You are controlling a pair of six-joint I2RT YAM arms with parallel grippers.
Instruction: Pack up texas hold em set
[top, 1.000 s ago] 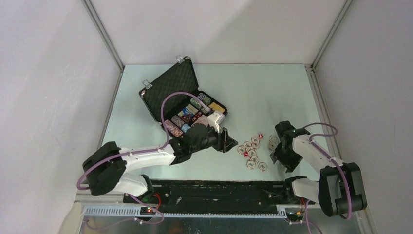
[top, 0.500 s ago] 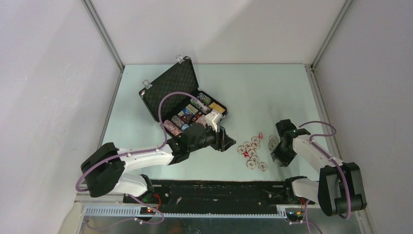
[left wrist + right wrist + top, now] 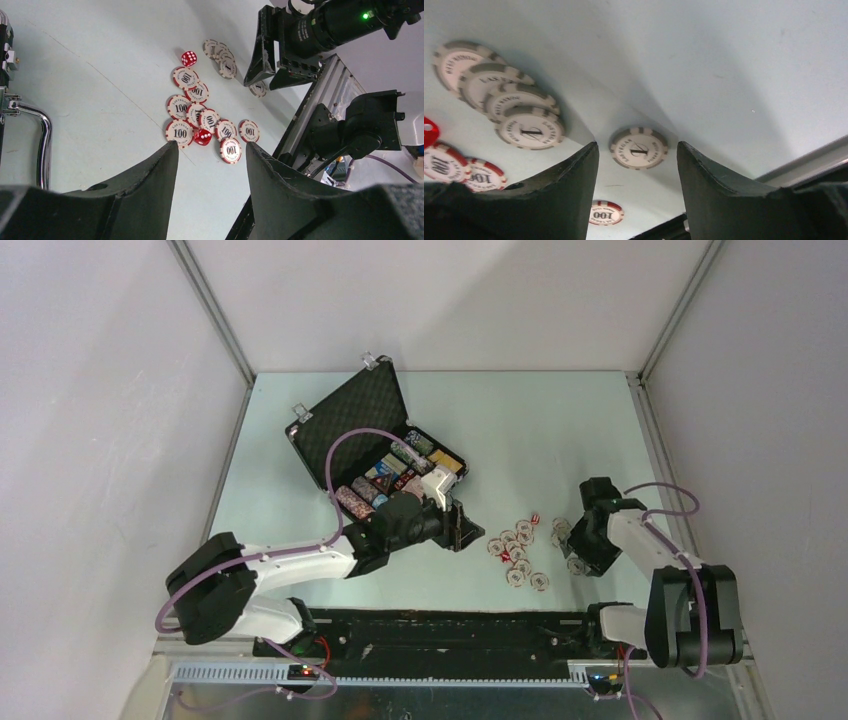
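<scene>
Open case, with loose chips and dice on the table.
The black case (image 3: 352,420) lies open at the far left of the table (image 3: 560,430), with rows of chips inside. Red-edged chips (image 3: 192,107), grey chips (image 3: 222,56) and red dice (image 3: 189,58) lie scattered between the arms. The left gripper (image 3: 212,147) is spread apart and empty beside the case. The right gripper (image 3: 636,145) is spread apart over a single grey chip (image 3: 258,88).
</scene>
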